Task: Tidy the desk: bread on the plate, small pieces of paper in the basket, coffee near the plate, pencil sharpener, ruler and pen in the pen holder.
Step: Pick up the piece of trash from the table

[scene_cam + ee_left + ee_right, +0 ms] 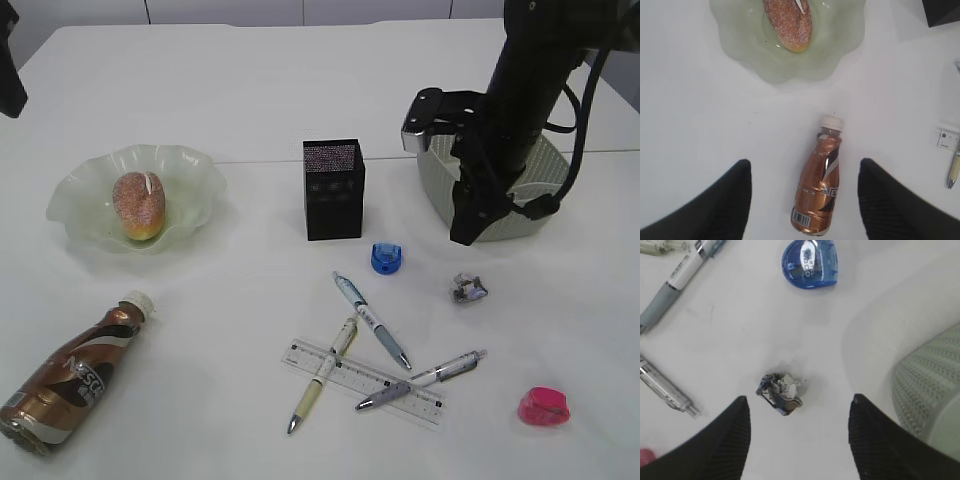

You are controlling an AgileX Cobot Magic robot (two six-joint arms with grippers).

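Observation:
The bread [138, 205] lies on the pale green plate [80, 215]. The brown coffee bottle [75, 372] lies on its side at the front left; in the left wrist view it [821, 185] lies below and between my open left gripper's [802, 172] fingers. My right gripper [799, 410] is open above a crumpled paper ball [781, 393], which also shows in the exterior view [468, 289]. The right gripper [468, 230] hangs in front of the grey basket [535, 190]. The black pen holder [334, 189], a blue sharpener [386, 258], three pens [372, 320] and a clear ruler [425, 405] are in the middle, and a pink sharpener is at the front right.
The basket wall [927, 385] stands close to the right of my right gripper. The pens lie crossed over the ruler. The table top runs on below the bottle.

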